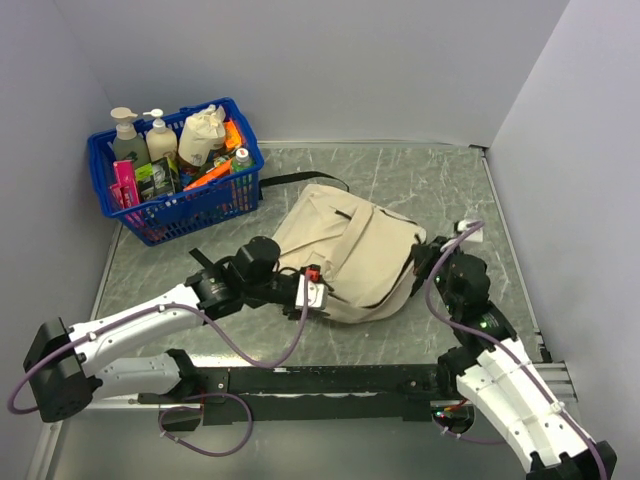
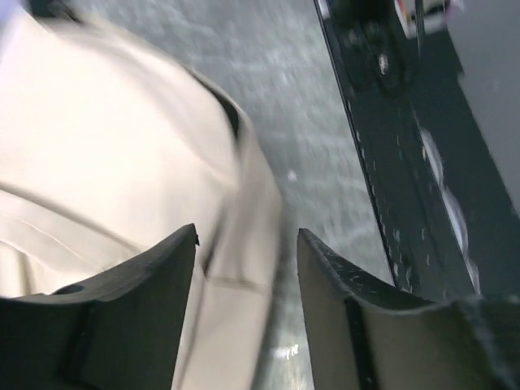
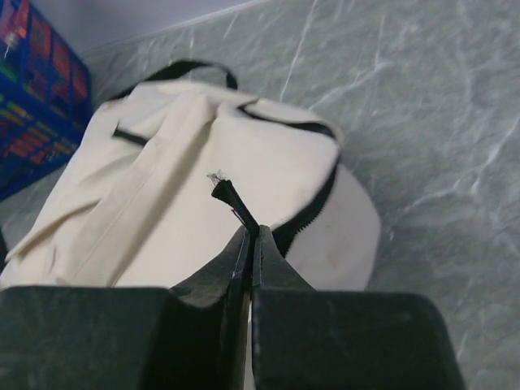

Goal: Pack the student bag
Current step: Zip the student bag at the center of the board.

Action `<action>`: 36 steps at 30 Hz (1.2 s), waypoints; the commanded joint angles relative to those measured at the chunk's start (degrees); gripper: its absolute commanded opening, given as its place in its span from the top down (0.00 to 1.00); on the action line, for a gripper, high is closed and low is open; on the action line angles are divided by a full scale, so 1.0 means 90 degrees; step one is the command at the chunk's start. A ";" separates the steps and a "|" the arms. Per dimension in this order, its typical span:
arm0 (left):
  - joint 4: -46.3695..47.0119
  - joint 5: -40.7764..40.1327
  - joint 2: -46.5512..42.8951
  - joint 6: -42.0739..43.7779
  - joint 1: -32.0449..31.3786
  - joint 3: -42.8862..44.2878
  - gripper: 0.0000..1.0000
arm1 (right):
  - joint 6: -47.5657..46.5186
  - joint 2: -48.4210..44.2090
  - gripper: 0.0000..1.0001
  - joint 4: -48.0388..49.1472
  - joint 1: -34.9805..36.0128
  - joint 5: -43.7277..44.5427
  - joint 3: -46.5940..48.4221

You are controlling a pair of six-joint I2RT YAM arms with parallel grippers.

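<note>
The left arm [image 1: 150, 320] stretches low, and the left hand [image 2: 246, 237] holds its fingers apart. The right arm [image 1: 500, 370] bends forward, the right hand [image 3: 250, 234] pinched on a black pull tab [image 3: 227, 195].

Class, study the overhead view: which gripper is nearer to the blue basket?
Left. The left gripper sits open at the student bag's near-left edge, on the blue basket's side. The right gripper is beyond the bag, at its right edge, shut on the zipper pull.
</note>
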 commanded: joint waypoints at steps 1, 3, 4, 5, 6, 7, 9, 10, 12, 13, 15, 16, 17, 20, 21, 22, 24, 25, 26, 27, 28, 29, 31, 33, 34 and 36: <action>0.1679 -0.0560 0.0322 -0.1097 -0.0541 0.0167 0.40 | 0.0739 -0.0548 1.00 -0.0442 0.0408 -0.1623 -0.0387; 0.1818 -0.0629 0.0528 -0.1273 -0.0766 0.0314 0.38 | 0.0926 -0.0647 1.00 -0.0578 0.0856 -0.1754 -0.0437; 0.1935 -0.0890 0.0742 -0.1361 -0.1009 0.0333 0.38 | 0.1004 -0.0666 1.00 -0.0743 0.1032 -0.1736 -0.0417; 0.2187 -0.1038 0.0850 -0.1564 -0.1118 0.0362 0.37 | 0.1063 -0.0715 1.00 -0.0803 0.1198 -0.1677 -0.0359; 0.2335 -0.1194 0.0967 -0.1654 -0.1206 0.0363 0.37 | 0.1102 -0.0754 1.00 -0.0852 0.1538 -0.1600 -0.0330; 0.2510 -0.1660 0.1181 -0.1770 -0.1390 0.0363 0.37 | 0.1161 -0.0793 1.00 -0.0997 0.1629 -0.1531 -0.0281; 0.3076 -0.2257 0.1368 -0.2054 -0.1509 0.0333 0.39 | 0.1190 -0.0900 1.00 -0.1115 0.1717 -0.1433 -0.0173; 0.3243 -0.2908 0.1514 -0.2151 -0.1596 0.0314 0.38 | 0.1181 -0.0930 1.00 -0.1145 0.1727 -0.1442 -0.0154; 0.3498 -0.3361 0.1642 -0.2357 -0.1617 0.0362 0.41 | 0.1142 -0.0940 1.00 -0.1223 0.1727 -0.1559 -0.0086; 0.3547 -0.3634 0.1710 -0.2406 -0.1617 0.0382 0.42 | 0.1122 -0.0920 1.00 -0.1243 0.1717 -0.1627 -0.0056; 0.3566 -0.4047 0.1740 -0.2465 -0.1617 0.0421 0.47 | 0.1093 -0.0833 1.00 -0.1282 0.1727 -0.1803 0.0002; 0.3518 -0.4047 0.1730 -0.2465 -0.1617 0.0431 0.47 | 0.1093 -0.0803 1.00 -0.1253 0.1727 -0.1871 -0.0017; 0.3440 -0.3902 0.1740 -0.2513 -0.1617 0.0441 0.46 | 0.1093 -0.0755 1.00 -0.1214 0.1727 -0.1920 -0.0036; 0.2981 -0.3443 0.1789 -0.2669 -0.1646 0.0441 0.45 | 0.1141 -0.0618 1.00 -0.1009 0.1727 -0.2096 -0.0085; 0.2952 -0.3268 0.1789 -0.2689 -0.1666 0.0421 0.45 | 0.1161 -0.0589 1.00 -0.0941 0.1727 -0.2126 -0.0076; 0.2942 -0.3188 0.1789 -0.2699 -0.1714 0.0383 0.45 | 0.1171 -0.0550 1.00 -0.0911 0.1737 -0.2165 -0.0075; 0.2922 -0.3052 0.1818 -0.2670 -0.1754 0.0353 0.46 | 0.1219 -0.0520 1.00 -0.0804 0.1737 -0.2204 -0.0085; 0.2883 -0.3032 0.1857 -0.2651 -0.1763 0.0353 0.46 | 0.1249 -0.0520 1.00 -0.0765 0.1737 -0.2243 -0.0105; 0.2873 -0.3022 0.1886 -0.2622 -0.1763 0.0353 0.47 | 0.1259 -0.0510 1.00 -0.0755 0.1747 -0.2243 -0.0114; 0.2883 -0.2964 0.1906 -0.2602 -0.1763 0.0353 0.48 | 0.1268 -0.0510 1.00 -0.0754 0.1747 -0.2243 -0.0124; 0.2864 -0.2934 0.1945 -0.2573 -0.1763 0.0353 0.48 | 0.1269 -0.0520 1.00 -0.0754 0.1747 -0.2214 -0.0124; 0.2854 -0.2905 0.1964 -0.2524 -0.1773 0.0334 0.48 | 0.1259 -0.0549 1.00 -0.0764 0.1756 -0.2204 -0.0134; 0.2873 -0.3021 0.2003 -0.2465 -0.1783 0.0256 0.48 | 0.1288 -0.0588 1.00 -0.0783 0.1766 -0.2185 -0.0124; 0.2941 -0.3196 0.1955 -0.2475 -0.1783 0.0187 0.49 | 0.1278 -0.0627 1.00 -0.0832 0.1786 -0.2185 -0.0095; 0.2990 -0.3449 0.1935 -0.2504 -0.1783 0.0119 0.51 | 0.1259 -0.0666 1.00 -0.0910 0.1786 -0.2165 -0.0085; 0.3059 -0.3607 0.1887 -0.2543 -0.1783 0.0080 0.55 | 0.1249 -0.0715 1.00 -0.0959 0.1805 -0.2136 -0.0105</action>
